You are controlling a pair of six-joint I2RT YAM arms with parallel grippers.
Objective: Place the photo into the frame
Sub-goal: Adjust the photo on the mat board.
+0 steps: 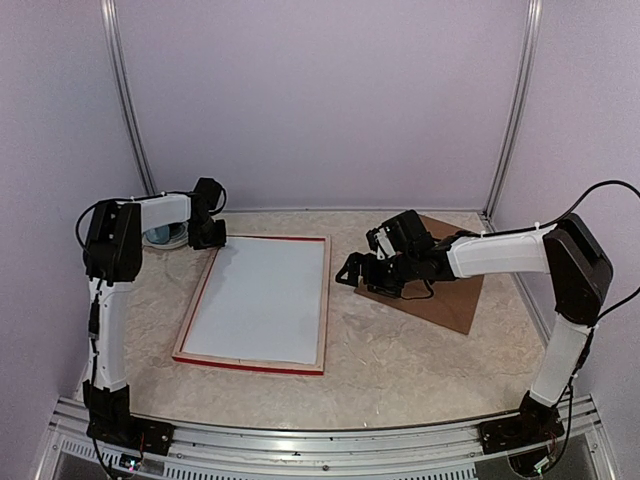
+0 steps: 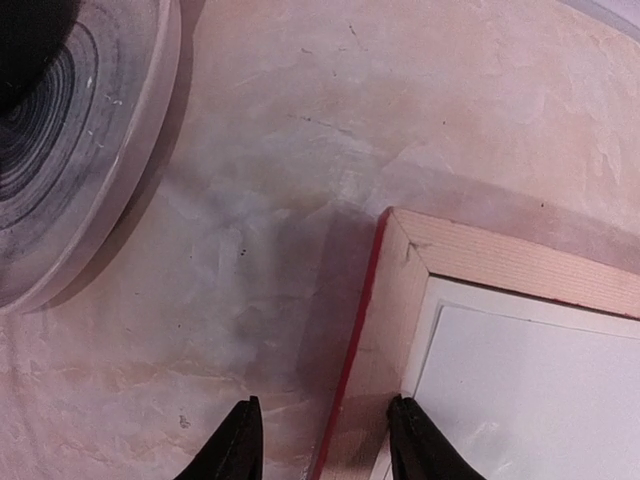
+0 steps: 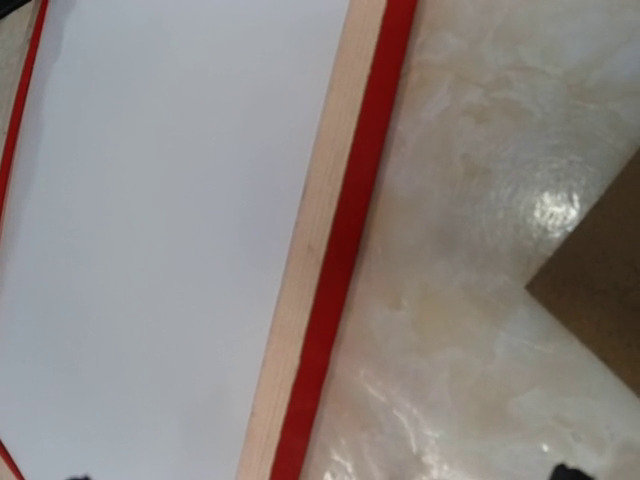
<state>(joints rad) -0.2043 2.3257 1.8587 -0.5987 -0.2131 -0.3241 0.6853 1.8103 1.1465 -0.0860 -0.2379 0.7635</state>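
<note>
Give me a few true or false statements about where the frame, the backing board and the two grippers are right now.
The frame lies flat on the table. True.
The brown backing board sits inside the frame. False: it lies on the table, to the right of the frame.
The left gripper has its fingers on either side of the frame's rail near a corner. True.
The right gripper clamps the frame. False: it is open and holds nothing, between frame and board.

The frame [image 3: 343, 240] is cut off by the right wrist view's edges; beside it only a corner of the brown board [image 1: 452, 300] shows
</note>
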